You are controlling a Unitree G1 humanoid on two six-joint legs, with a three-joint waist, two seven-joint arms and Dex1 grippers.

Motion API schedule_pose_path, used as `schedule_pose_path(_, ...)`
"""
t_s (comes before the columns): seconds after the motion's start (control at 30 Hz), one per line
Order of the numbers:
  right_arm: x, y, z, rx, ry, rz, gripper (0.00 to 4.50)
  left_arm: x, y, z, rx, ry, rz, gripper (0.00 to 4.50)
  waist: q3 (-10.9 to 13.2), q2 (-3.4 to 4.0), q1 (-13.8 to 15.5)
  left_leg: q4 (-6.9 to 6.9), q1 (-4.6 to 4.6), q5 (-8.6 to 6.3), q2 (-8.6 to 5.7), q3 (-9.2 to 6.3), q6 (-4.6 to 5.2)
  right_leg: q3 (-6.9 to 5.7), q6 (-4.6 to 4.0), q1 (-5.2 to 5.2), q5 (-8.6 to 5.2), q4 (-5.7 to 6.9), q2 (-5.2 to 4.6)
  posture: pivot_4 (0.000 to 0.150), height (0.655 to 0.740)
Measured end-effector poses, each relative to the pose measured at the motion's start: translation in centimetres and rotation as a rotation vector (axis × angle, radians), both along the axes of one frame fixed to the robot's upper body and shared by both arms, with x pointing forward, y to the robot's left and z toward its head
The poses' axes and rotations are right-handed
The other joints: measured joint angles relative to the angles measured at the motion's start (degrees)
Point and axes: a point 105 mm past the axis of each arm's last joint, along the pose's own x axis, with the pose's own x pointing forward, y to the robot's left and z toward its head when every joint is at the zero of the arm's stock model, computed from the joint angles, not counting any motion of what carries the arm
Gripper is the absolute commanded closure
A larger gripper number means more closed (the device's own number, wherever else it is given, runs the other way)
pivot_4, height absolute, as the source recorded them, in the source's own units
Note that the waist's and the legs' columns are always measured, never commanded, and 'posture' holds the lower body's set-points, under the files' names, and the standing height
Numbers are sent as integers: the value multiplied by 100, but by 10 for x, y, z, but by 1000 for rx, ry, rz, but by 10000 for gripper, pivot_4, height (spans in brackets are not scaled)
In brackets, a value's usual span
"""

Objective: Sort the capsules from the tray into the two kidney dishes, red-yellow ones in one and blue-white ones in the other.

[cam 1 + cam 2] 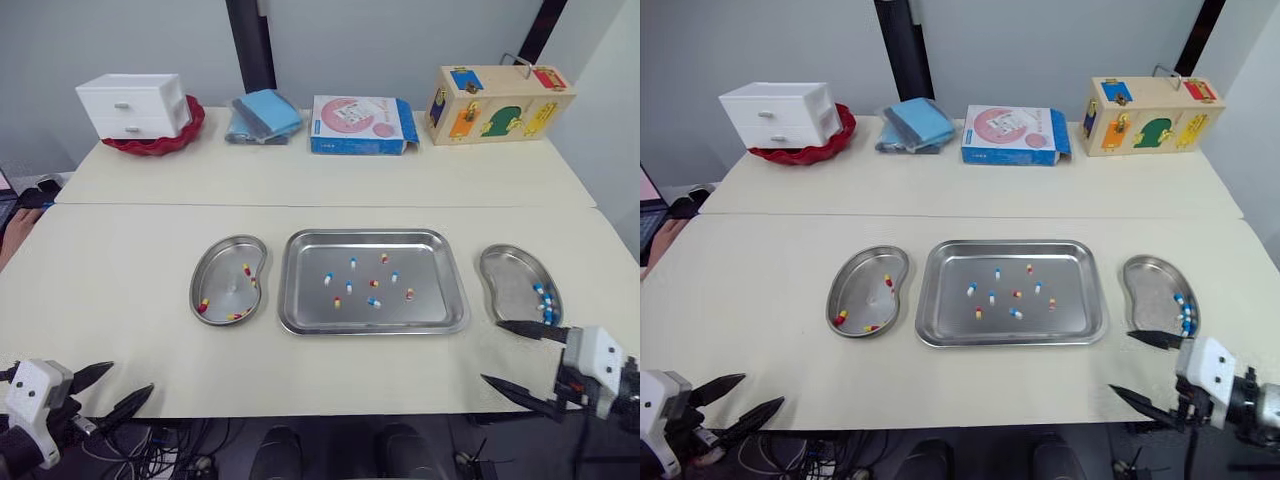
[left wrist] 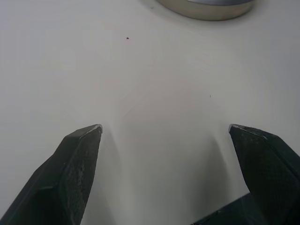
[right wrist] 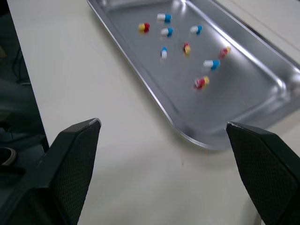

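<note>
Frame centre: tray (image 1: 372, 236) with capsules (image 1: 372, 284). Flanking: left kidney dish (image 1: 222, 278), red-yellow; right kidney dish (image 1: 505, 272), blue-white. Lower corners: left gripper (image 1: 131, 377), right gripper (image 1: 492, 351), fingers released. Top: drawers (image 1: 135, 105), cloths (image 1: 265, 115), carton (image 1: 360, 125), wooden box (image 1: 500, 103).

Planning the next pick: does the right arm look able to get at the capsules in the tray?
Probably yes: the right gripper hangs open at the table edge, with bare surface between it and the tray holding the capsules.

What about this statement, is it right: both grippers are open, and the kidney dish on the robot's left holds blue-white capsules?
Not quite: the left kidney dish holds red-yellow capsules, as the left eye view shows. The left gripper and right gripper are indeed open.
</note>
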Motion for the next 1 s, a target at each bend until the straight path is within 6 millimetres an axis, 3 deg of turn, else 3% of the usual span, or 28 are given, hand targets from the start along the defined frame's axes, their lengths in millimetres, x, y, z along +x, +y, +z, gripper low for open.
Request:
schedule_pose_path(0.1,6,16,-1,41,-14,39,0,-4,-10,3,-13,-7,-7,145,-6,-11,28,1,0,0,0,-3,0,-3,0,1,0,-1,0,1500,7400)
schedule_pose_path(0.37,10,29,-5,65,-7,69,0,1,-29,17,-29,-28,-57,145,-6,-10,19,0,1,0,0,-3,0,-1,-1,2,0,0,1,1500,7400)
schedule_pose_path(1.0,7,24,-20,67,6,68,0,7,-30,20,-29,-50,-71,145,-6,-10,12,0,1,0,0,-4,0,0,-2,1,0,0,1,1500,7400)
